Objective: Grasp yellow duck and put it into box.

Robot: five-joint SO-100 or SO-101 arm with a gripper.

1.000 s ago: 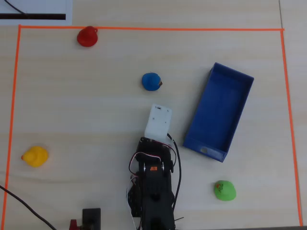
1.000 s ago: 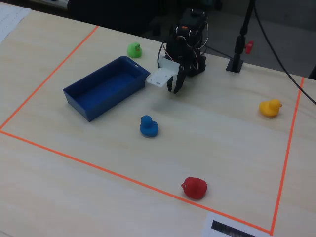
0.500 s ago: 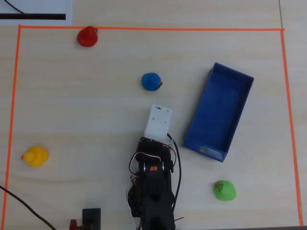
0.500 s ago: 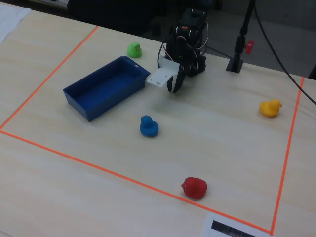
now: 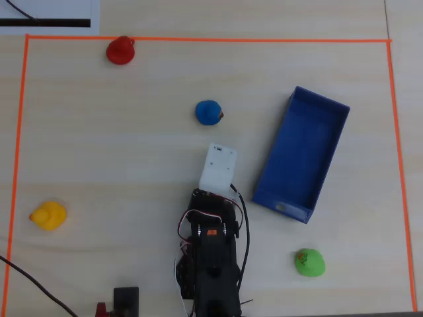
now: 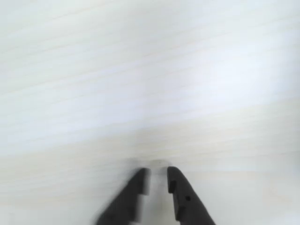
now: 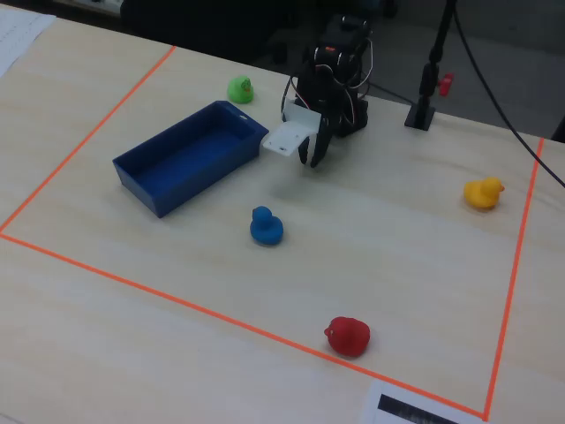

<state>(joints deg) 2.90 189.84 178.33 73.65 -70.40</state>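
Observation:
The yellow duck (image 5: 47, 215) sits at the left of the taped area in the overhead view and at the far right in the fixed view (image 7: 483, 193). The blue box (image 5: 301, 158) lies empty to the right of the arm, and shows at the left in the fixed view (image 7: 190, 155). My gripper (image 6: 157, 176) hangs low over bare table, its black fingers a narrow gap apart and holding nothing. In the fixed view the gripper (image 7: 311, 161) is beside the box's right end, far from the yellow duck. In the overhead view a white wrist housing (image 5: 218, 166) hides the fingers.
A blue duck (image 5: 209, 112) sits just ahead of the arm. A red duck (image 5: 120, 50) is at the far tape line and a green duck (image 5: 308, 262) is near the box's labelled end. Orange tape (image 5: 198, 39) frames the work area.

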